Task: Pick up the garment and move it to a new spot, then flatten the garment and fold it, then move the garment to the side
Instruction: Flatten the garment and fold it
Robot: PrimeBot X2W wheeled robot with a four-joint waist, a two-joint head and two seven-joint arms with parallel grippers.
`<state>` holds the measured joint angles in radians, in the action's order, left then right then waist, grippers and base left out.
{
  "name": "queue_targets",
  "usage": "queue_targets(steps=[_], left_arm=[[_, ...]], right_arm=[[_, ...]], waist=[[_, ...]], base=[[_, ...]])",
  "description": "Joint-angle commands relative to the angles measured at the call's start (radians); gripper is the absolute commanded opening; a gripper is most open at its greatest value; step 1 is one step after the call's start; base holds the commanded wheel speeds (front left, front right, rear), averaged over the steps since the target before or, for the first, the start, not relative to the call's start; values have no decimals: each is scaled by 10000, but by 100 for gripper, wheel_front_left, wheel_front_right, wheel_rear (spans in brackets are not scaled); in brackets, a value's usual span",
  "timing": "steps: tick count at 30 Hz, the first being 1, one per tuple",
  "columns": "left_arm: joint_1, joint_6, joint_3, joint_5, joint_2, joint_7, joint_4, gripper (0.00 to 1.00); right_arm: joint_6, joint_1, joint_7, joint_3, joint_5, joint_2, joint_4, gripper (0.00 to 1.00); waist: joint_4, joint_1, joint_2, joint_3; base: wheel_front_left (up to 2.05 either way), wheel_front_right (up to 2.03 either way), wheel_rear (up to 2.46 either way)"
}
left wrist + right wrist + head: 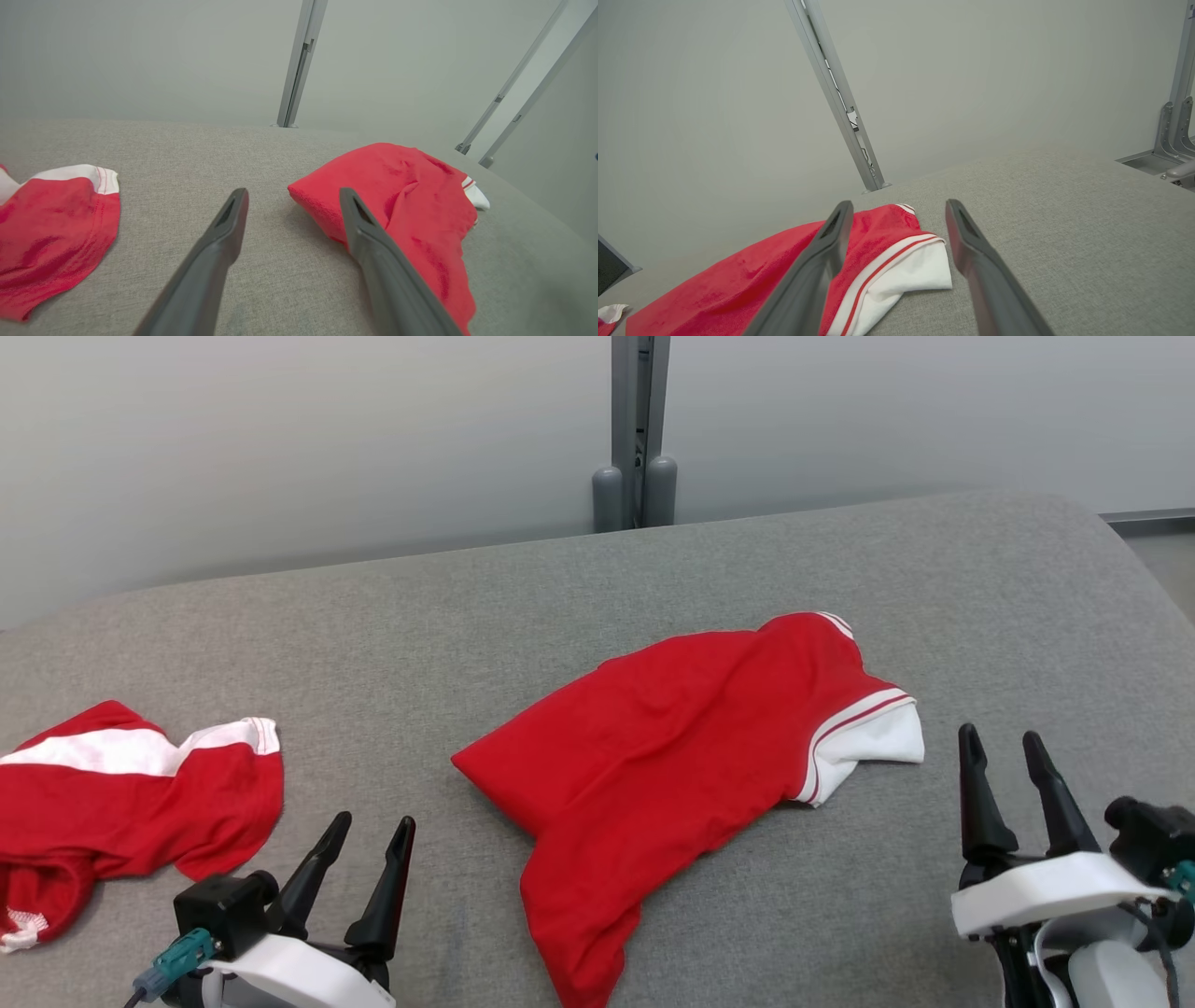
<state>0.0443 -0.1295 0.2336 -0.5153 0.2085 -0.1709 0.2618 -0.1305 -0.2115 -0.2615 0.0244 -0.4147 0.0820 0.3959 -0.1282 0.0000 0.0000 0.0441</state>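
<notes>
The garment (672, 737), red with a white sleeve (873, 742) trimmed in red stripes, lies in the middle of the grey fabric-covered counter (467, 635). It is loosely folded rather than flat. One red corner points toward the left of the head view, a narrower red part runs down to the bottom edge of the frame, and the sleeve sticks out at its right end.

The left gripper (373, 821) sits at the lower left of the head view, fingers apart and holding nothing, between the garment and another red-and-white garment (121, 803). That other garment is crumpled at the left edge of the frame. In the left wrist view the left gripper (293, 192) spreads over bare counter. The garment (397, 196) is at right centre there, partly behind the right-hand finger, and the other garment (51, 228) is at the left edge. I cannot tell from this view whether that finger touches cloth; in the head view it stands apart from it.

The right gripper (999, 735) is at the lower right of the head view, also with fingers apart and empty, just to the right of the sleeve and not touching it. In the right wrist view the right gripper (899, 203) frames the sleeve (915, 275), and the garment (738, 289) runs off to the lower left.

A grey post (635, 429) stands against the pale wall (280, 448) at the top centre, behind the counter.
</notes>
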Motion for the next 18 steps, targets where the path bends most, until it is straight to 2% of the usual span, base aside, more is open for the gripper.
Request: queue_targets(steps=[1, 7, 11, 12, 13, 18], left_arm=[[-91, 3, -9, -93, 61, 48, -75, 100], [-141, 47, 69, -194, 183, 404, -274, 100], [-128, 7, 429, -570, 236, 1086, -410, 100], [-95, -2, 624, -686, 306, 1433, -396, 100], [-7, -10, 1115, -938, 441, 2300, -350, 100], [358, -14, 2393, -2037, 1007, 4158, -530, 100]], right_arm=[[-5, 163, -52, -80, 66, -30, -148, 100], [-5, 514, -54, -31, 334, -245, -461, 100], [-5, 483, -53, 76, 457, -280, -484, 100], [-5, 468, -54, 101, 490, -284, -490, 100], [-5, 432, -53, 157, 525, -292, -500, 100], [-5, 304, -53, 442, 324, -294, -581, 100]], waist=[[-60, 0, 0, -7], [-273, 0, 0, 12], [-369, 0, 0, 49], [-396, 0, 0, 80], [-456, 0, 0, 144], [-719, 0, 0, 440]], base=[[0, 0, 0], [0, 0, 0], [0, 0, 0], [0, 0, 0], [0, 0, 0], [0, 0, 0]])
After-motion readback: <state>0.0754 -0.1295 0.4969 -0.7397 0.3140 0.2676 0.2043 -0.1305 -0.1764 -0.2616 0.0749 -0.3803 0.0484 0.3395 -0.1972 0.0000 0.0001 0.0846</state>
